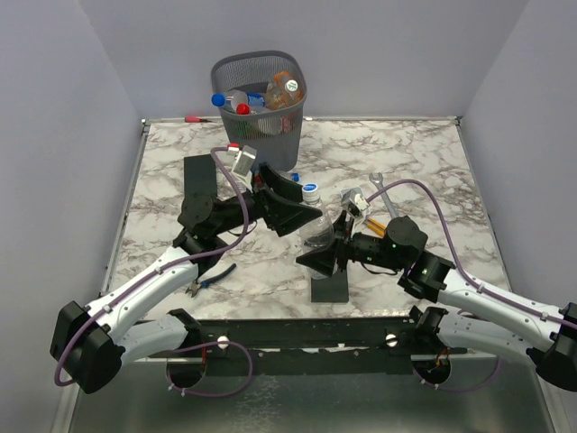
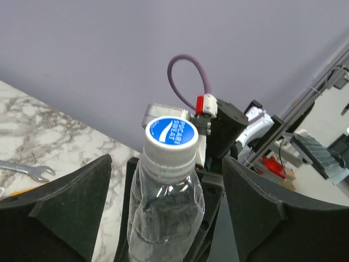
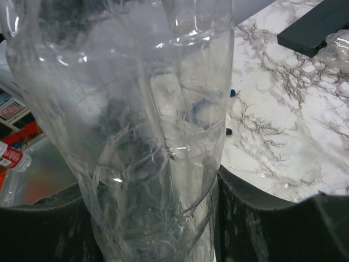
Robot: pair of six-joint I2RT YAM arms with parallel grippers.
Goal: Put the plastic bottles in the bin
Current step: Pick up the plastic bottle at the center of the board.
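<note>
Beyond the left jaws stands the bin [image 1: 261, 131], with several bottles [image 1: 284, 87] lying inside it. Your left gripper [image 2: 166, 169] is released: the two fingers stand apart, and there is free space between each of them and the neck of the clear bottle [image 3: 152, 109], which passes between them. The blue and white cap [image 2: 171, 134] sits just past the tips of these fingers. The same bottle reaches down, into your right gripper [image 1: 329, 245]. In the right wrist view the dark pads [image 3: 262, 224] touch the body from both sides, so I judge that these jaws grasp the bottle around its wide lower part. It is held above the table, between the two grippers. The bottle looks empty, so I expect it to be very light. Its wall is thin and already wrinkled, so it will give way under pressure and may slide, because the plastic is smooth. I think the better places to hold are the stiff neck under the cap or the base, not the soft middle. Just beyond the right jaws another crumpled clear bottle [image 1: 356, 200] lies on the table.
</note>
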